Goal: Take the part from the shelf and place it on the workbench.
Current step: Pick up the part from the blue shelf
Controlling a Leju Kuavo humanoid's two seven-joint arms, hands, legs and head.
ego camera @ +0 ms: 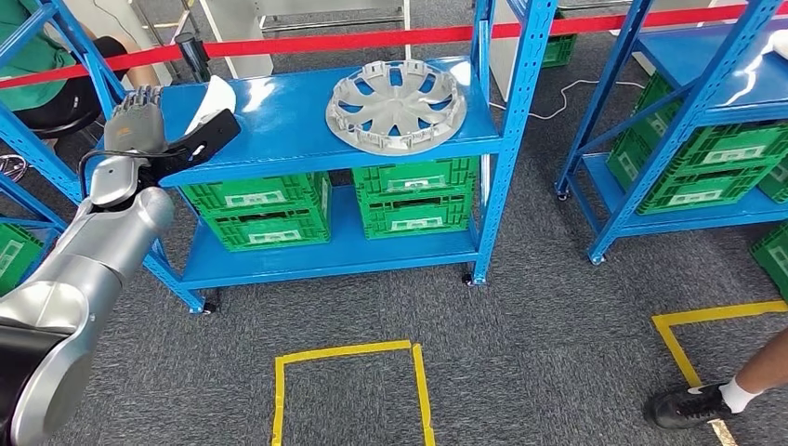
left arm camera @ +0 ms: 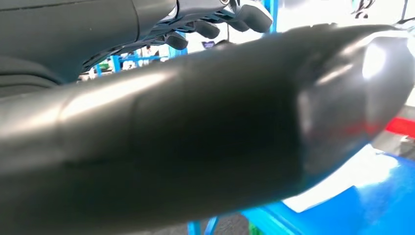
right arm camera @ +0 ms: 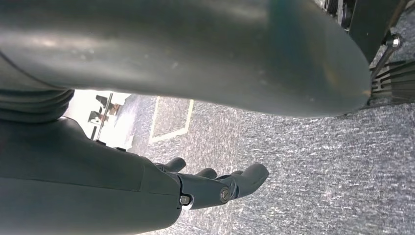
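- The left hand (ego camera: 137, 119) was raised at the front left corner of the blue shelf (ego camera: 288, 121), its fingers (left arm camera: 203, 28) extended and holding nothing.
- A black mount jutted from the wrist over the shelf's top board, beside a white sheet (ego camera: 211, 98); whether it touched the board could not be told.
- A silver wheel cover (ego camera: 397, 104) lay flat on the same board, well apart from the hand.
- Green crates (ego camera: 336, 204) stood on the lower board.
- The right hand (right arm camera: 215, 186) hung above the grey carpet (right arm camera: 303, 166), its fingers loosely curled, gripping nothing.
- Yellow tape (ego camera: 348, 372) marked a square on the floor; a person's shoe (ego camera: 688, 405) stood near another.
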